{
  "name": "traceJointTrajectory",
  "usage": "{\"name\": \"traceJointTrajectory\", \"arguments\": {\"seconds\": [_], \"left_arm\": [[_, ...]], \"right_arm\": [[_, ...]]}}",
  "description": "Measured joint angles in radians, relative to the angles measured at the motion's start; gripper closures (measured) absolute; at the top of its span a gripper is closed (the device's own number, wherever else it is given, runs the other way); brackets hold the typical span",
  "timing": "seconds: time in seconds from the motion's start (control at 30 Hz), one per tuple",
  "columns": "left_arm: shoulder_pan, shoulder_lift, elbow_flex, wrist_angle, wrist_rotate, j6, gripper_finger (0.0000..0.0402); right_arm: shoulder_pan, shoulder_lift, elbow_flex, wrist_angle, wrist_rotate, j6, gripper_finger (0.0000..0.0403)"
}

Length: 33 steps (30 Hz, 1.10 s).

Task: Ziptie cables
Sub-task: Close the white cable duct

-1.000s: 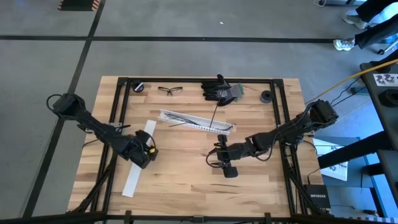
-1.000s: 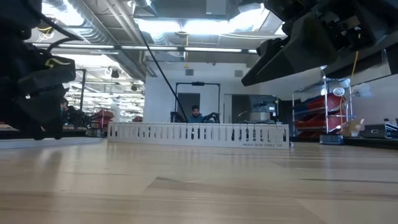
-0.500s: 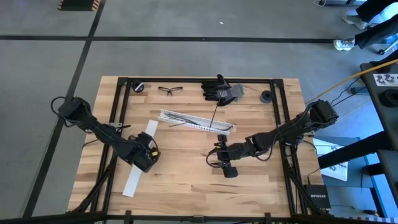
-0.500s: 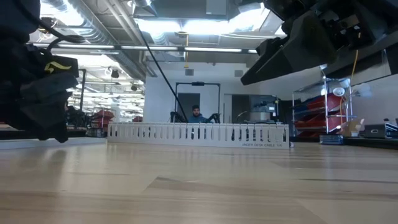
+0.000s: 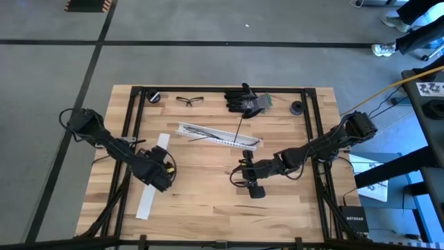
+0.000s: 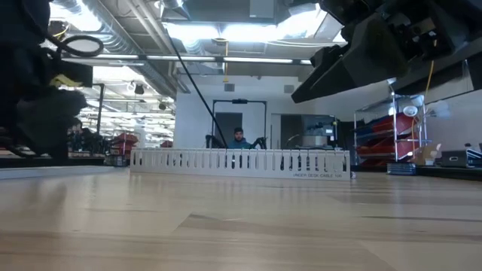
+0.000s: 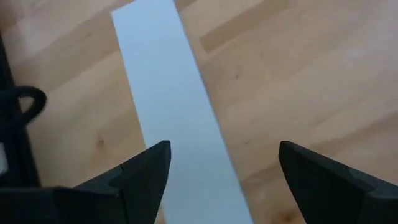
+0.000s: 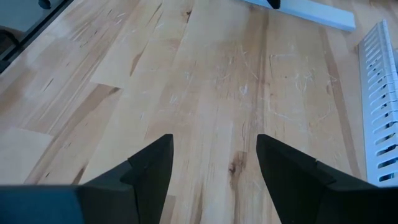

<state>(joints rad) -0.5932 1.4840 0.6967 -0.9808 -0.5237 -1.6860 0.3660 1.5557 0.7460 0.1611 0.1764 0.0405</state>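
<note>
One line of small dark print stands on the white slotted rail (image 6: 241, 162) in the low view, near its right end, but it is too small to read with certainty; behind the rail a person (image 6: 238, 138) sits far off in the room, only partly seen. The cables (image 5: 200, 132) lie on the rail (image 5: 219, 135) toward its left end in the high view, thin and hard to separate from each other; a thin dark rod (image 5: 239, 129) leans up from the rail's right part. At the table's (image 5: 208, 201) far edge lie safety glasses (image 5: 189, 101), black gloves (image 5: 245, 99) and two small dark round things, too small to identify. The left gripper (image 7: 221, 165) hangs over the flat white strip (image 7: 177, 118), fingers (image 7: 146, 165) wide apart on both sides of it, not touching; the strip's near end is cut off under the wrist. The right gripper (image 8: 212, 155) is well above bare wood in front of the rail (image 8: 380, 106), fingers (image 8: 283, 155) apart, holding nothing; its arm stretches in from the right table edge.
</note>
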Motion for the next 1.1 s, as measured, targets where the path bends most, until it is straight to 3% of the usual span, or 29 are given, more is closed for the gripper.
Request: {"name": "traceJointTrajectory", "arguments": {"seconds": [0.3, 0.43, 0.7, 0.9, 1.1], "left_arm": [[-0.076, -0.001, -0.134, 0.136, 0.023, -0.199, 0.0118], [-0.095, 0.0, -0.142, 0.191, 0.006, -0.172, 0.0119], [-0.101, -0.001, -0.139, 0.35, -0.004, 0.077, 0.0169], [-0.097, 0.004, -0.098, 0.453, 0.028, 0.307, 0.0176], [-0.056, 0.012, -0.086, 0.781, 0.067, 0.644, 0.0174]], "right_arm": [[0.0, 0.0, 0.0, -0.006, -0.005, 0.0, 0.0185], [0.0, 0.0, 0.0, -0.006, -0.008, -0.001, 0.0185], [0.0, 0.0, 0.0, -0.007, -0.01, -0.001, 0.0185], [0.0, 0.0, 0.011, -0.075, -0.02, 0.011, 0.0185], [0.0, 0.0, 0.072, -0.199, -0.074, 0.068, 0.0185]]}}
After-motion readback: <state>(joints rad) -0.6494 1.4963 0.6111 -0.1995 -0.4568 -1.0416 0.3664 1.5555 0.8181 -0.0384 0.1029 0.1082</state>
